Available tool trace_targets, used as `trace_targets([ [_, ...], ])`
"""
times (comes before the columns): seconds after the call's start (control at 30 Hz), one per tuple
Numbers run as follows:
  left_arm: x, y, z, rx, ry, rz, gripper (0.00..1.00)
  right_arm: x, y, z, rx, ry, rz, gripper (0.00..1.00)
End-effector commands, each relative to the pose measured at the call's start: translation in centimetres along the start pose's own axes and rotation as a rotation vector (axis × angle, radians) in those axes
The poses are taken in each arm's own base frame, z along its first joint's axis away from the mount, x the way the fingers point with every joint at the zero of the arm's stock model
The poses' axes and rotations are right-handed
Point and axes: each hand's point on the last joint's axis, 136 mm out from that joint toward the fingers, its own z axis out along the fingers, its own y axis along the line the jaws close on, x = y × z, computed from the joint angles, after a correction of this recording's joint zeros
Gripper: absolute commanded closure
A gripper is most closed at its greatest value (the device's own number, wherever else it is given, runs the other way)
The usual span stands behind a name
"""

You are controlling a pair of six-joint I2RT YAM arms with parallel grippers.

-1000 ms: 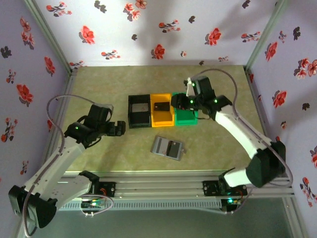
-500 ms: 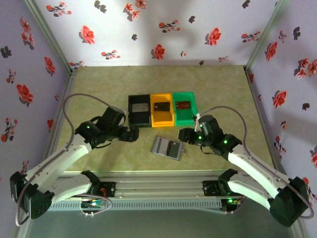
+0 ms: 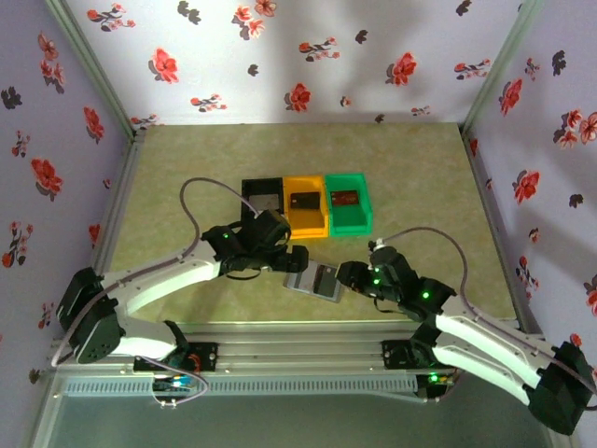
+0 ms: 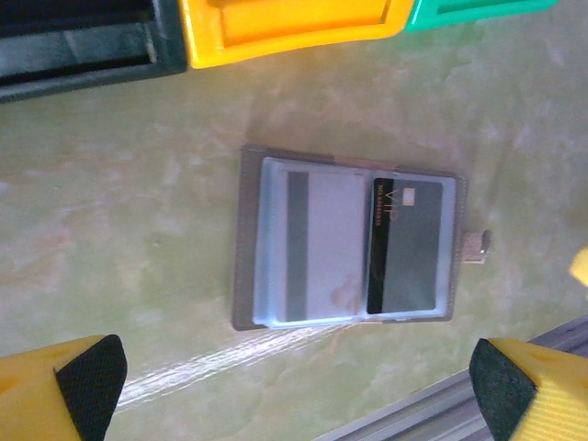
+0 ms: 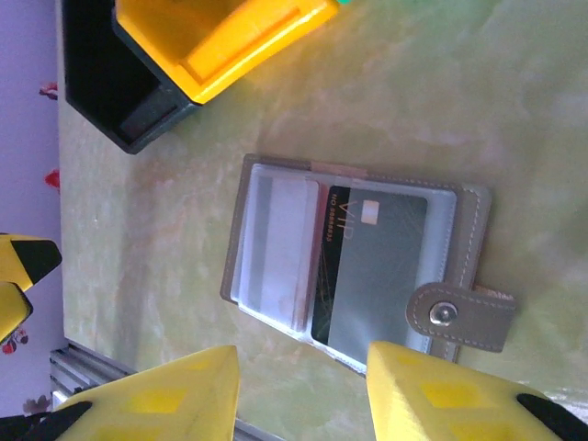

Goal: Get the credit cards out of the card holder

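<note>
Black bin, orange bin and green bin stand in a touching row.

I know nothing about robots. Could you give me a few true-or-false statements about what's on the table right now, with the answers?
1. The card holder lies open on the table. True.
2. The green bin is empty. False: a reddish card lies in it.
3. The left gripper is wide open. True.
4. Every card is out of the card holder. False: a dark card and a light card sit in its sleeves.
</note>
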Motion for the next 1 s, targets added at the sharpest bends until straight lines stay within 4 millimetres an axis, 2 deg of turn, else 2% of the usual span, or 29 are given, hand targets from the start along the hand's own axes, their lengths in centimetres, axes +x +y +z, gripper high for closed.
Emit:
trace_targets([
  [0.0,-0.5,-1.2,0.2,0.057,-0.025,-0.089,0.00,-0.3,-0.9,0.2,0.052,-0.058,0.063,0.61],
  [0.3,-0.4,-1.0,0.5,0.056,-0.026,-0.110,0.00,2.0,-0.5,1.7,0.102,-0.031,0.042,0.68],
  [0.53,-0.1,-0.5,0.6,0.035,-0.020,-0.100,0.00,3.4,-1.6,3.9,0.175,0.019,0.037,0.68],
  [0.7,0.1,-0.2,0.5,0.026,-0.018,-0.095,0.00,2.0,-2.7,3.7,0.280,-0.012,-0.046,0.67],
  [0.8,0.3,0.0,0.5,0.025,-0.017,-0.096,0.00,0.4,-4.0,3.3,0.357,-0.001,-0.065,0.68],
  [0.97,0.3,0.0,0.4,0.027,-0.017,-0.095,0.00,-0.7,-4.6,4.1,0.328,0.027,-0.023,0.70],
])
